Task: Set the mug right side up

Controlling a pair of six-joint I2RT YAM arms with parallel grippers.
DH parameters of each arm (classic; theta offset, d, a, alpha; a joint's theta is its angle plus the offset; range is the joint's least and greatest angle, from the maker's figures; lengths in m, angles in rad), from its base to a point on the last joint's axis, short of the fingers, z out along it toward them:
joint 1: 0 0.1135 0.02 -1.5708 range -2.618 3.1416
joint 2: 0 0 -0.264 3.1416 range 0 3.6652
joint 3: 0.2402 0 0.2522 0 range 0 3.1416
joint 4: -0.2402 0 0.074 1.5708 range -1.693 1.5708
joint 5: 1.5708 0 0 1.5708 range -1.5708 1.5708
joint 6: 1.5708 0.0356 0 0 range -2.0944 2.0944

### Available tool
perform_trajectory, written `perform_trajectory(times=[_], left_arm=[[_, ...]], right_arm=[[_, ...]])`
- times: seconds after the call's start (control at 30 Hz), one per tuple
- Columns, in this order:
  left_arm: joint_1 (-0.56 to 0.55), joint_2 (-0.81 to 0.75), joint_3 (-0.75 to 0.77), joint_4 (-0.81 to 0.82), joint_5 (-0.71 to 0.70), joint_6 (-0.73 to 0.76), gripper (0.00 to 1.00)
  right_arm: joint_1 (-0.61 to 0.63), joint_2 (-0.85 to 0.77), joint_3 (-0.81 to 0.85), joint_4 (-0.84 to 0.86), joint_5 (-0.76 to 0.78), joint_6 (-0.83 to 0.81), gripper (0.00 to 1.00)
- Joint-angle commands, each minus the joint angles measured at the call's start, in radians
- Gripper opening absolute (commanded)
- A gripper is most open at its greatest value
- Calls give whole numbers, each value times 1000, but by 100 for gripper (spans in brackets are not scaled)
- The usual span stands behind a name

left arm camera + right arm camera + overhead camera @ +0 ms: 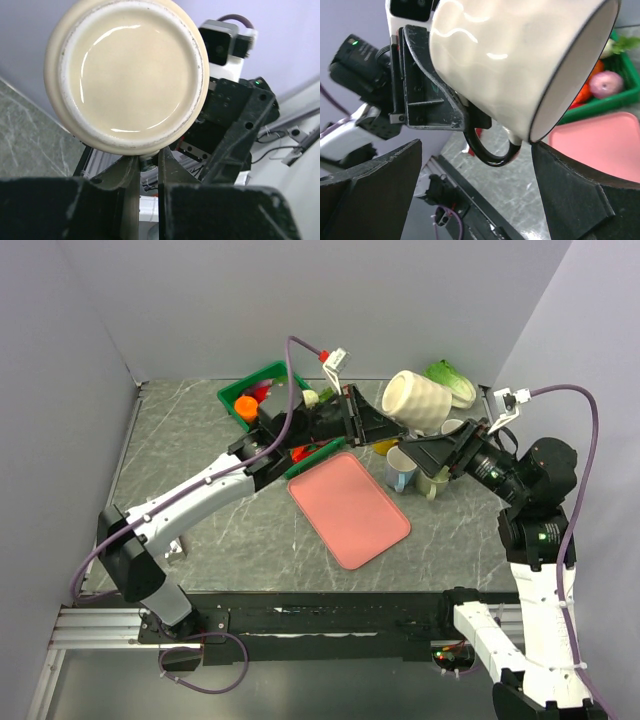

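left wrist: mug (127, 75) mouth unseen

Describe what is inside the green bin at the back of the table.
Inside the green bin, the top view shows an orange item and something red. The left arm crosses over the bin, so whatever lies beneath it is hidden.

Plain pale grey walls (300, 300) close the dark marbled bench (185, 435) at its far, left and right edges; even light.
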Motion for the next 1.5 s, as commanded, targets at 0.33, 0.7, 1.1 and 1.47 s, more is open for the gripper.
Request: perform_trajectory(times=[0.33, 0.7, 1.1, 1.47], left_arm=[[36, -124, -18, 387, 190, -65, 1], [35, -121, -114, 612, 207, -132, 1], [-2, -95, -101, 557, 184, -37, 1], [-51, -95, -106, 472, 111, 95, 1]], right_arm=[[1, 34, 57, 282, -177, 208, 78], [0, 45, -120, 640, -208, 496, 58], [1, 57, -179, 778, -196, 675, 44], [1, 74, -216, 833, -162, 791, 19]])
